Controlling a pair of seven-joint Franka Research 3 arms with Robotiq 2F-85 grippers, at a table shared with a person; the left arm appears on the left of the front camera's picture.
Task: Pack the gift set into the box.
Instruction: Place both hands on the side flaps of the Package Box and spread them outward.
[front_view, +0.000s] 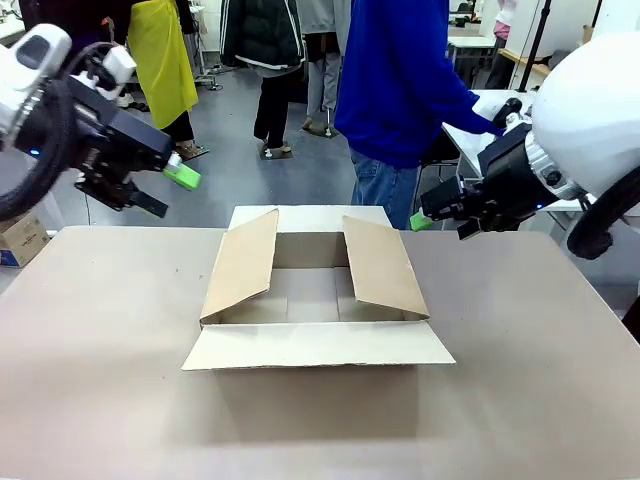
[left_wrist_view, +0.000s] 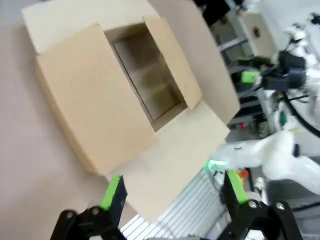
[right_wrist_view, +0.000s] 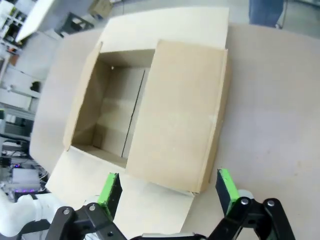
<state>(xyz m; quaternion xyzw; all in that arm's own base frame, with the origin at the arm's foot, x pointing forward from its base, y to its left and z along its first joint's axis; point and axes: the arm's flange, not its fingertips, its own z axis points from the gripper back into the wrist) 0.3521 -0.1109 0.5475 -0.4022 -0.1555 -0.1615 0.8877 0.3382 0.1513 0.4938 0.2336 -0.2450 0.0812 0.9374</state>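
Seeing the brown carton (front_view: 315, 345) mouth-up mid-desk (front_view: 100, 400), I can't judge its long axis; left claw (front_view: 168, 192) and right claw (front_view: 440, 224) hover beside it, both spread wide.

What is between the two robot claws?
In the front view, the open box sits on the table between the left gripper and the right gripper.

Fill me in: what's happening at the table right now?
The brown carton sits on the table with its flaps spread, and its inside looks bare, so nothing is packed yet. The left gripper and right gripper hang open above either side of it, holding nothing. A person in a blue top stands at the far side.
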